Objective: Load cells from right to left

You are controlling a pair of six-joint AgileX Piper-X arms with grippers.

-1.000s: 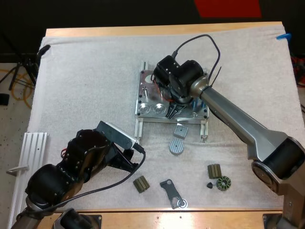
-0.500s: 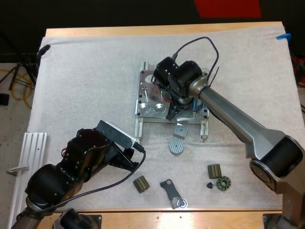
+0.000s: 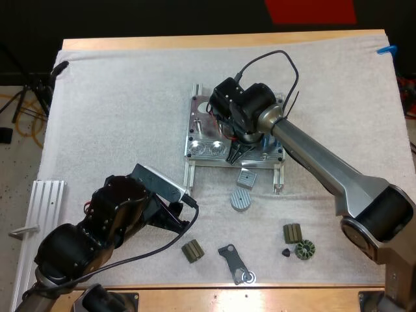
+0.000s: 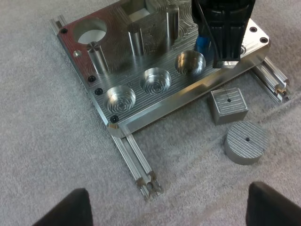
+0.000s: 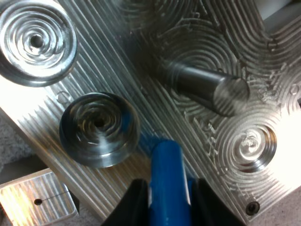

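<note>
1. Gripping one blue cell in the right tool, pinched from both sides, over the right end of the metal fixture.
2. Holding that cell just beside a round pocket, not down inside it; not yet seated, judging by the blue length on show.
3. Resting the left tool spread wide, clear of everything, high over the white mat in front of the fixture.
4. Counting three front pockets in the left wrist view, all bare metal with no blue inside; cannot tell about the spot hidden under the right tool.
5. Judging the job begun: two blue cells already standing at the fixture's right end, and this one likely meant for the next hole.
6. Left to do, on that reading: seating this cell, then fetching more and filling the row hole by hole toward the left.
7. Ignoring the square block and round block, lying near each other on the mat just before the fixture.
</note>
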